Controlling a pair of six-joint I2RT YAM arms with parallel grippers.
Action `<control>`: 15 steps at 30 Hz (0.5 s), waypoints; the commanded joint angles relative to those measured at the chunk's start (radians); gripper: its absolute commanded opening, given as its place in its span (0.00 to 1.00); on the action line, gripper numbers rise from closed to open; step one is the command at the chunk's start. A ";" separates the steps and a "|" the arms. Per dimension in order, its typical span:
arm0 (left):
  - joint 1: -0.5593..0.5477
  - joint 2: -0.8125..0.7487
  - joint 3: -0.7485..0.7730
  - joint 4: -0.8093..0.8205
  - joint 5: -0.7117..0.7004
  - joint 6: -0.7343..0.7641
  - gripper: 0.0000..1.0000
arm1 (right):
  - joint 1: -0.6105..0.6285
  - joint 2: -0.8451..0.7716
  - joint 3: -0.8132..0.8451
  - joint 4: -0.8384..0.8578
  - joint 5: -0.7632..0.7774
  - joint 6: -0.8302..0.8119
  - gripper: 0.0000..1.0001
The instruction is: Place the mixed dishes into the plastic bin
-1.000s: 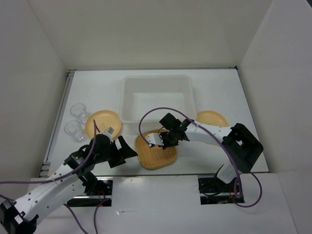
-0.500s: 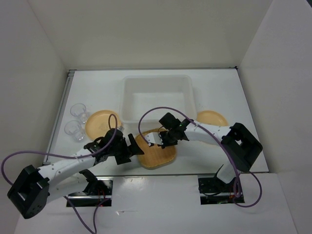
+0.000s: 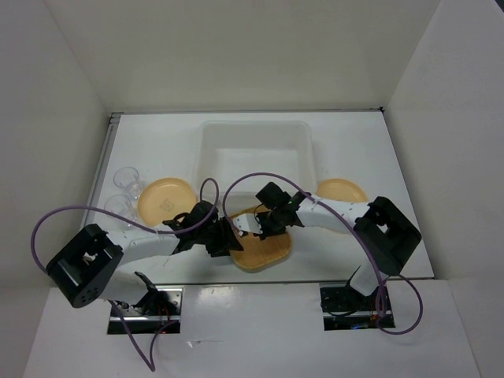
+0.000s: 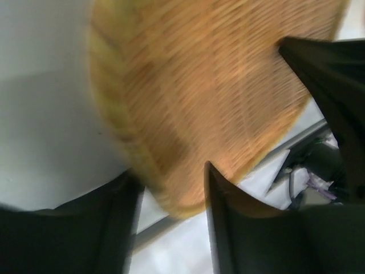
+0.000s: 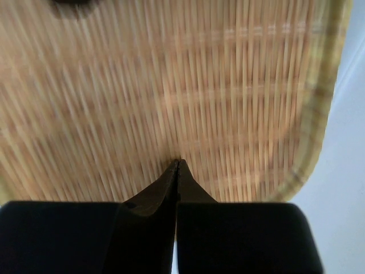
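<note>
The wicker tray [image 3: 268,248] lies on the table in front of the plastic bin [image 3: 203,161]. My left gripper [image 3: 227,240] is at its left edge. In the left wrist view the tray's rim [image 4: 165,194] fills the space between the fingers of that gripper [image 4: 171,171]. My right gripper [image 3: 256,228] is shut, and its tips [image 5: 178,161] press on the tray's woven surface [image 5: 199,85]. One tan plate [image 3: 167,198] lies left of the bin and another [image 3: 341,190] to its right. Two clear cups [image 3: 126,178] [image 3: 118,206] stand at the far left.
White walls enclose the table on three sides. A metal strip [image 3: 94,197] runs along the left edge near the cups. The arm bases [image 3: 146,303] [image 3: 350,303] and purple cables sit at the near edge.
My left arm has reached right to the tray's left rim, and its jaws have narrowed from wide open onto that rim. The tray has shifted slightly right. The right gripper has stayed shut, its tips pressing on the tray.
</note>
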 commanded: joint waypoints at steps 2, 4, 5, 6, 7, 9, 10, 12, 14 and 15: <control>-0.016 0.025 0.028 0.025 -0.008 0.044 0.41 | 0.004 0.052 -0.023 -0.050 -0.016 0.019 0.00; -0.016 0.013 0.028 0.015 -0.008 0.044 0.27 | 0.004 0.052 -0.023 -0.050 -0.016 0.019 0.00; -0.016 -0.001 0.028 0.001 -0.018 0.044 0.16 | 0.004 0.052 -0.023 -0.050 -0.016 0.019 0.00; -0.016 -0.015 0.028 -0.011 -0.018 0.044 0.12 | 0.004 0.052 -0.033 -0.050 -0.016 0.019 0.00; -0.016 -0.015 0.028 -0.011 -0.018 0.044 0.09 | 0.004 0.052 -0.033 -0.050 -0.016 0.019 0.00; -0.025 -0.029 0.028 -0.021 -0.031 0.035 0.00 | 0.004 0.052 -0.033 -0.059 -0.016 0.019 0.00; -0.025 -0.041 0.028 -0.031 -0.040 0.035 0.00 | 0.004 0.052 -0.033 -0.059 -0.016 0.019 0.00; -0.025 -0.050 0.028 -0.031 -0.040 0.035 0.00 | 0.004 0.052 -0.033 -0.059 -0.016 0.019 0.00; -0.025 -0.059 0.028 -0.044 -0.050 0.026 0.00 | -0.005 0.043 -0.033 -0.059 -0.016 0.019 0.00; -0.034 -0.059 0.028 -0.057 -0.051 0.026 0.00 | -0.005 0.034 -0.033 -0.068 -0.016 0.030 0.00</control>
